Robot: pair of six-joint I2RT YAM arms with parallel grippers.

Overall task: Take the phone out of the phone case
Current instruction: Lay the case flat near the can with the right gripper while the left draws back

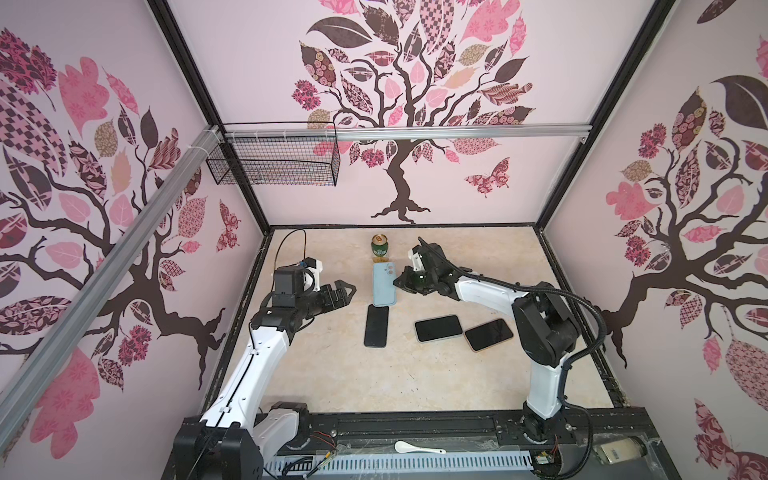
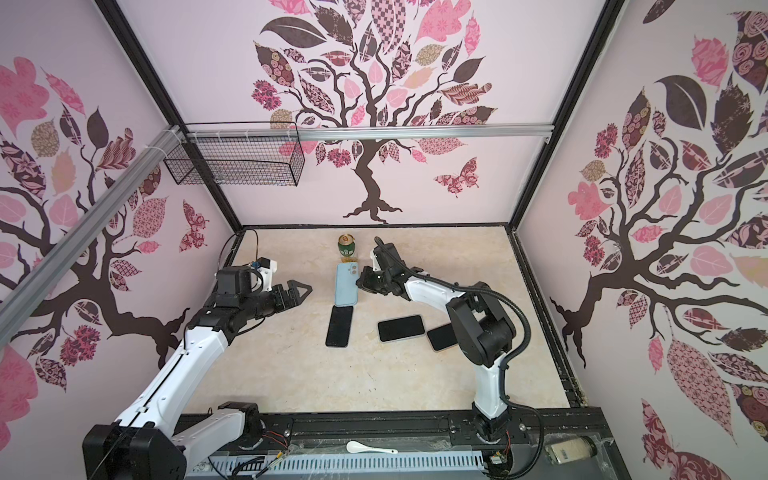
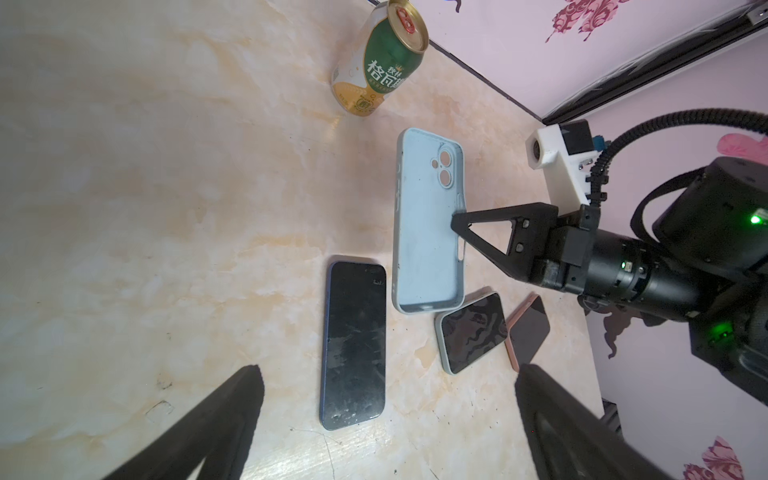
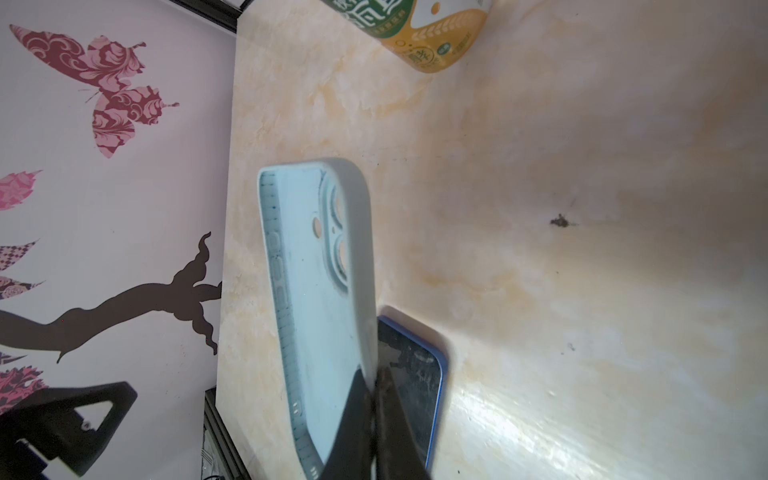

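Beige marbled tabletop [image 1: 332, 374] bears the phone [image 1: 376, 326], likely stiff and slick, best taken by its long edges, at 6 o'clock of the soft-looking empty phone case [image 1: 383, 286], whose 3 o'clock wall the right gripper [image 1: 397, 282] pinches, while the left gripper [image 1: 351, 291] gapes at 9 o'clock.

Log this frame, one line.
case: empty, rim in right gripper, shut | phone: out, on table | left gripper: open, empty
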